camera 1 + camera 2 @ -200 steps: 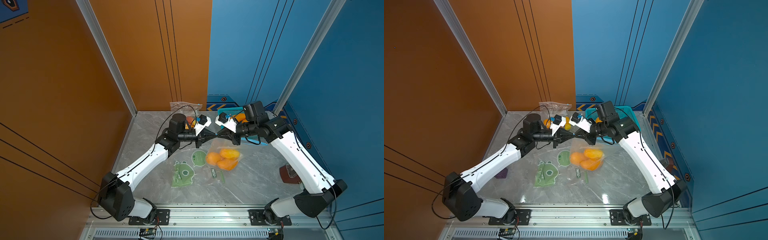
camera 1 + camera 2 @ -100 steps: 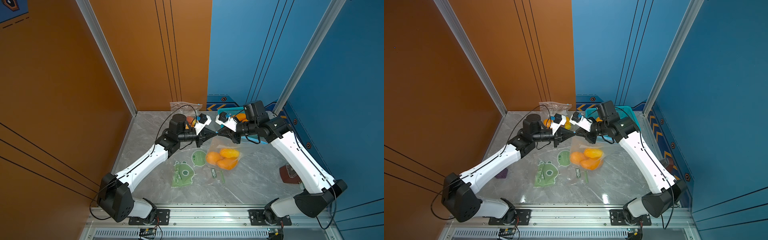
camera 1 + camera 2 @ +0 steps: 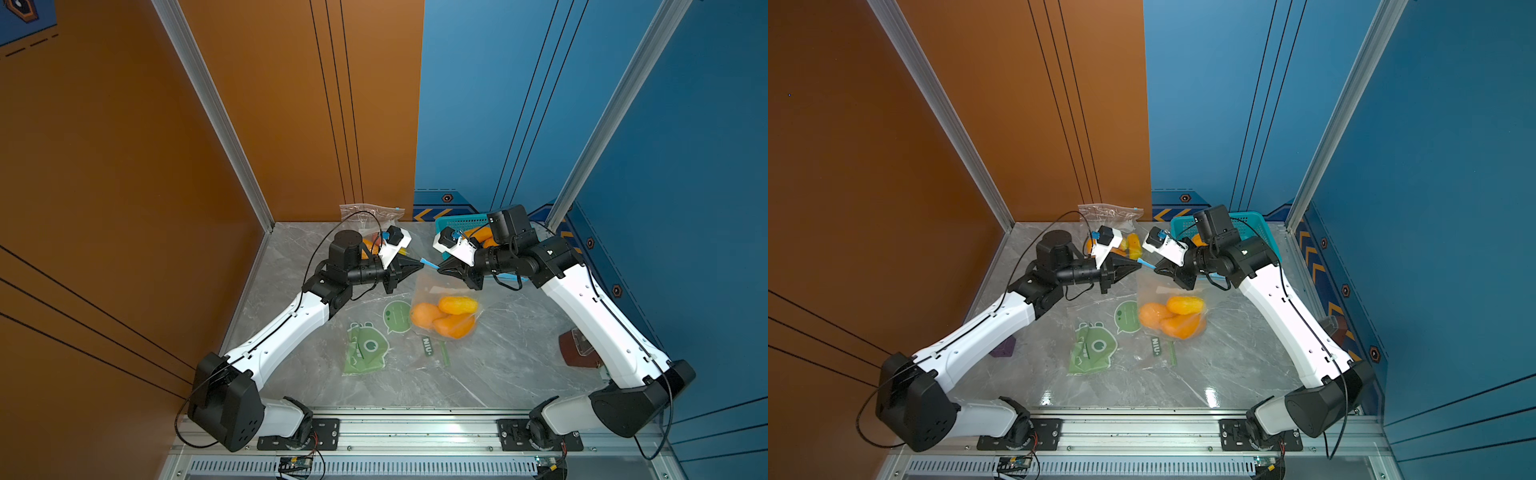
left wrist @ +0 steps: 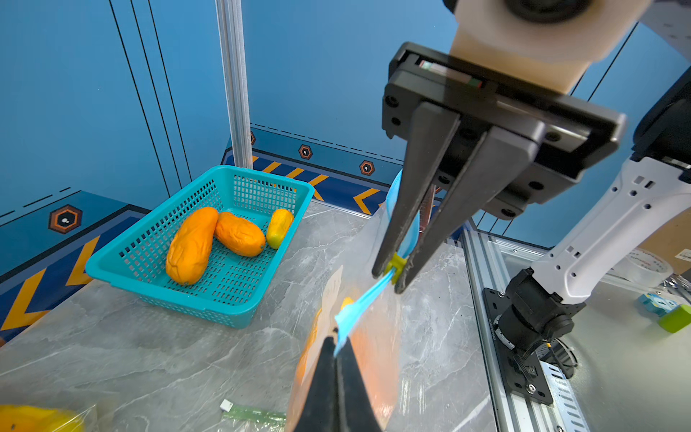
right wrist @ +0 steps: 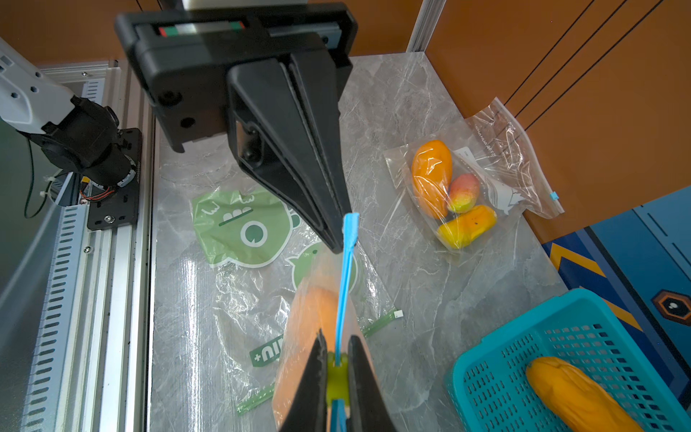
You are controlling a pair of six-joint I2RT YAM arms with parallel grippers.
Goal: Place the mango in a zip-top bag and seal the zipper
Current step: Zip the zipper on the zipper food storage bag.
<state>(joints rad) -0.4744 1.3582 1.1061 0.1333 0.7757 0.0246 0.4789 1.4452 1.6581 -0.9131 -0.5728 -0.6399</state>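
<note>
Unmoved: zip-top bag (image 3: 432, 291) over marble tabletop (image 3: 498, 353); orange wall (image 3: 291, 124), blue wall (image 3: 498, 104).

In both top views the right arm hides most of the teal basket (image 3: 1256, 220). A purple object (image 3: 1003, 347), lower left, sits mostly under the left arm, unidentifiable. The right wrist view's edge cuts off a mango (image 5: 576, 396) in the basket.

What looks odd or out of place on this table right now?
Nothing is spilled or broken. The two large mangoes in the teal basket have wrinkled, shrivelled skin. The blue zipper strip of the held zip-top bag looks twisted near the left gripper.
</note>
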